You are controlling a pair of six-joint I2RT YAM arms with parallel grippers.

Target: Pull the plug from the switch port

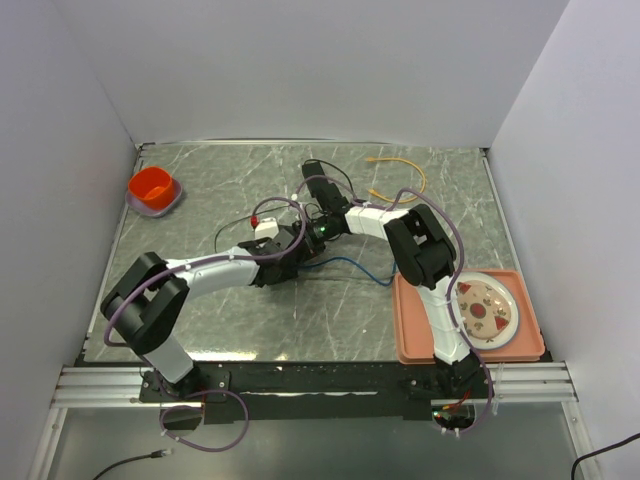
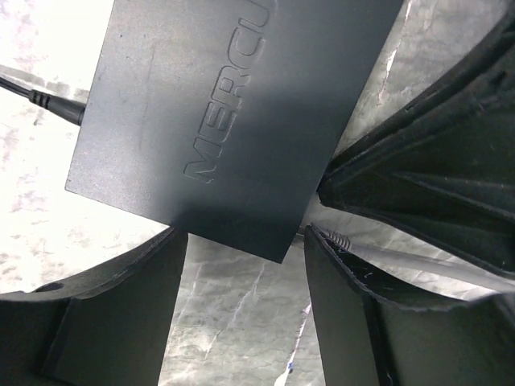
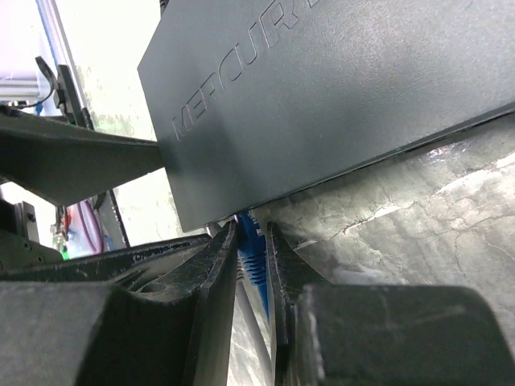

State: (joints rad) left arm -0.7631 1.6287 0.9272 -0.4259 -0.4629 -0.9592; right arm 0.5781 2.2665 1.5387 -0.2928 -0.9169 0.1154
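The blue plug point(image 3: 256, 269) is grasped by the clenched right claw point(image 3: 252, 235) just outside the switch box's point(image 3: 338, 104) long edge. Its axis is pointed straight out from the hidden switch port toward that claw. A corner of the box is between the fingers of the part-open left claw point(image 2: 241, 241), so a pull squarely away from the box is called for.
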